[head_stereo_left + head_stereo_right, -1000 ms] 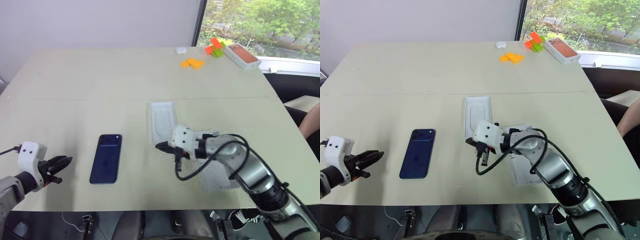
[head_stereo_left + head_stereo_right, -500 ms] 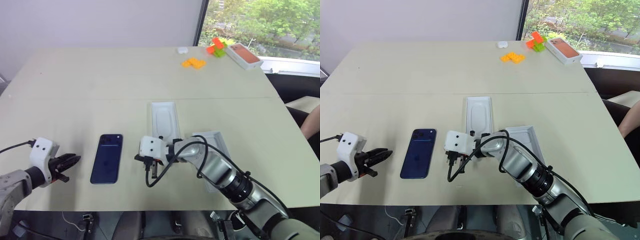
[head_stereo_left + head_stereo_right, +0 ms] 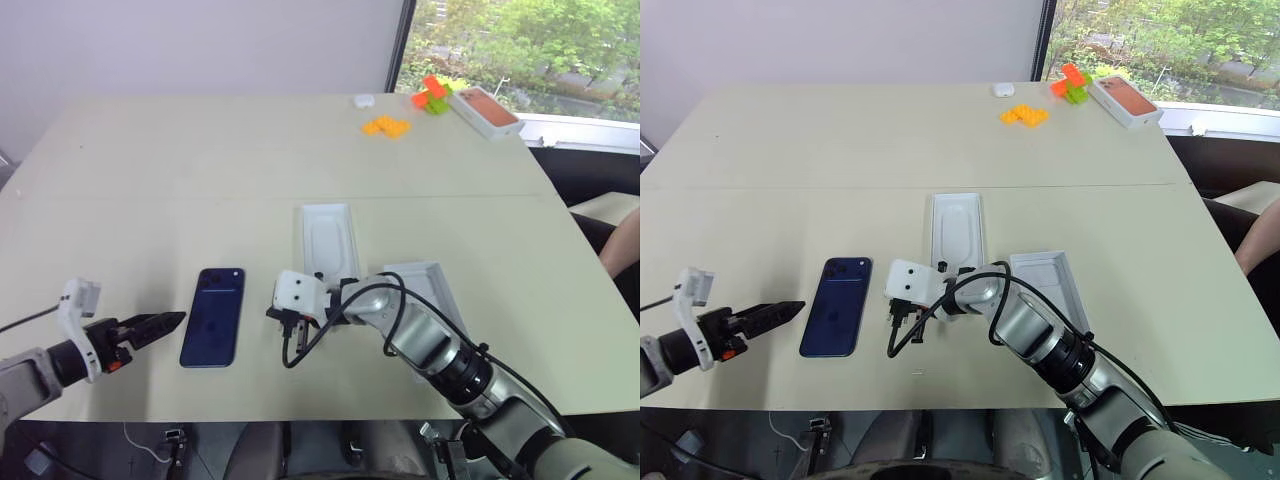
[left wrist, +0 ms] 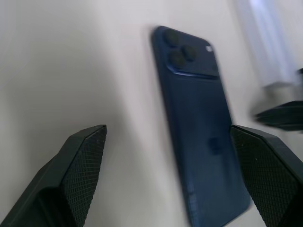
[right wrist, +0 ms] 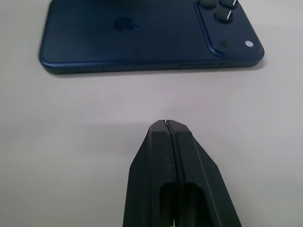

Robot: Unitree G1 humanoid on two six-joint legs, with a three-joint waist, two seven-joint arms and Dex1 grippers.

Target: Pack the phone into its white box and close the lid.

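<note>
The dark blue phone [image 3: 213,316] lies back up on the table, camera cluster at its far end. My left gripper [image 3: 170,321] hovers low just left of it, pointing at its long edge. In the left wrist view its fingers [image 4: 85,156] stand wide open with nothing between them. My right gripper [image 3: 272,313] is shut and empty, its tip [image 5: 166,124] a short way off the phone's right edge. Behind it, the white box [image 3: 328,240] holds a card with an oval outline. The lid [image 3: 432,290] lies hollow side up to the right, partly under my right arm.
At the far right corner are orange blocks [image 3: 385,126], a red and green block pile [image 3: 432,95], a white box with a salmon phone picture [image 3: 484,110] and a small white object [image 3: 362,100]. A person's arm [image 3: 625,240] shows at the right edge.
My left gripper has opened wide, rolled, and shifted right toward the phone. My right gripper, still shut, has swung left from the lid to just beside the phone.
</note>
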